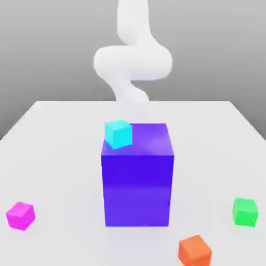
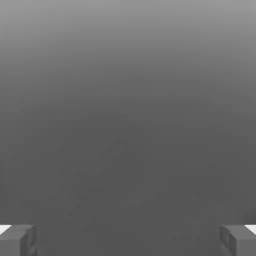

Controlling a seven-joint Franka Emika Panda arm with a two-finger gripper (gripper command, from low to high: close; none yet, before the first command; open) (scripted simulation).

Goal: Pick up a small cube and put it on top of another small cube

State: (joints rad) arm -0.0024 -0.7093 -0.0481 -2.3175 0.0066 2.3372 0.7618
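1. Centrally on the white desk (image 1: 57, 135), in the exterior view: a tall blue-violet block (image 1: 137, 182), upright.
2. Perched on that block's top face, at the corner toward the exterior view's left: a small cyan cube (image 1: 118, 133), slightly turned, a little back from the near edge.
3. Down on the desk, well apart from the block, toward the exterior view's left: a small magenta cube (image 1: 21, 215).
4. Toward the exterior view's right, also resting on the desk: a small green cube (image 1: 244, 211).
5. Nearer the camera, between the block and the green cube but lower in the exterior view: a small orange cube (image 1: 195, 251), cut partly by the picture's lower edge.
6. Behind the block, rising above the far desk edge: the white arm (image 1: 133, 60), curled in a bend, blurred against the grey backdrop.
7. Seen from the hand view: the hand (image 2: 128, 240) spread wide, one grey fingertip (image 2: 17, 240) at each lower corner of the picture, gripping nothing, with only plain grey background between them.
8. Untouched by the hand: all four small cubes, each apart from the others, none stacked on another small cube.
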